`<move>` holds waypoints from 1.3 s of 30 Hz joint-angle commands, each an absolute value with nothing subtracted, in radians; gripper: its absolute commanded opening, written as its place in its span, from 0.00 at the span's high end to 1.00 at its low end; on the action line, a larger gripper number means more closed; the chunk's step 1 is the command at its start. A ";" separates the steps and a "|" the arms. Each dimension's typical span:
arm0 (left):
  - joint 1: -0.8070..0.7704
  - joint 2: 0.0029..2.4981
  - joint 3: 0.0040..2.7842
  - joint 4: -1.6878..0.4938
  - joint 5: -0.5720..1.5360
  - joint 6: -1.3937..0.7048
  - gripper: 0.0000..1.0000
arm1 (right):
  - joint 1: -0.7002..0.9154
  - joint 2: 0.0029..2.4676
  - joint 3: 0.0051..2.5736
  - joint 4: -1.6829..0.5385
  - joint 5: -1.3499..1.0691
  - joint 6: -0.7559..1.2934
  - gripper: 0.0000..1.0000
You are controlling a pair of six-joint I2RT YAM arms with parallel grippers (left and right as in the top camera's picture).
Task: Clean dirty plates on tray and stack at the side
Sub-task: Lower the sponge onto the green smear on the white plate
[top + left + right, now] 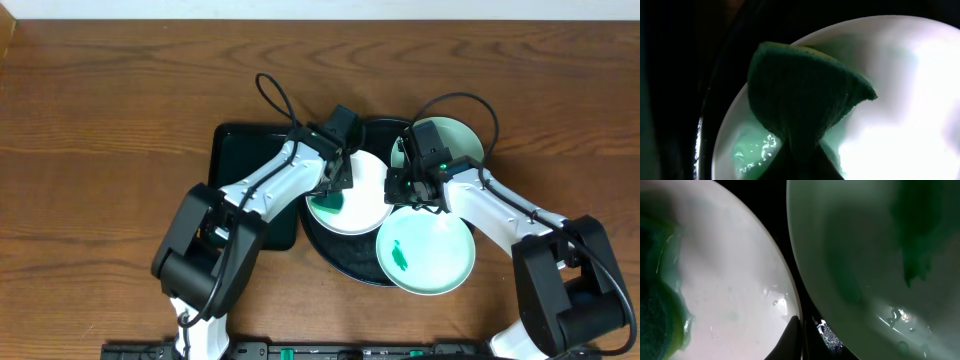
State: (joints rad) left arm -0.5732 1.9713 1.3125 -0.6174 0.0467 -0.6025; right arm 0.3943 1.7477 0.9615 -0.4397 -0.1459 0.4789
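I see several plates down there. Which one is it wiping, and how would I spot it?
On the wooden table, find the round black tray. Its left side holds the white plate, under the left gripper. Unlike the far mint-green plate and the near mint-green plate, it is white and has a dark green sponge on it.

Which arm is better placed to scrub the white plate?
Left: the left gripper holds the sponge on the white plate; the right gripper is only at its rim, with no sponge.
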 commanded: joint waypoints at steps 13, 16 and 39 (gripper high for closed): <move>-0.569 2.143 1.297 -0.622 0.210 -0.577 0.93 | 0.408 1.753 0.954 -0.437 -0.151 0.475 0.99; -0.569 2.143 1.297 -0.620 0.258 -0.577 0.93 | 0.408 1.753 0.955 -0.437 -0.151 0.474 0.99; -0.568 1.980 1.298 -0.532 0.537 -0.537 0.93 | 0.408 1.753 0.955 -0.430 -0.166 0.474 0.99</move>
State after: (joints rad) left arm -0.5243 2.0117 1.3281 -0.5255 0.3985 -0.5457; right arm 0.3912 1.7477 0.9600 -0.4480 -0.0807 0.4789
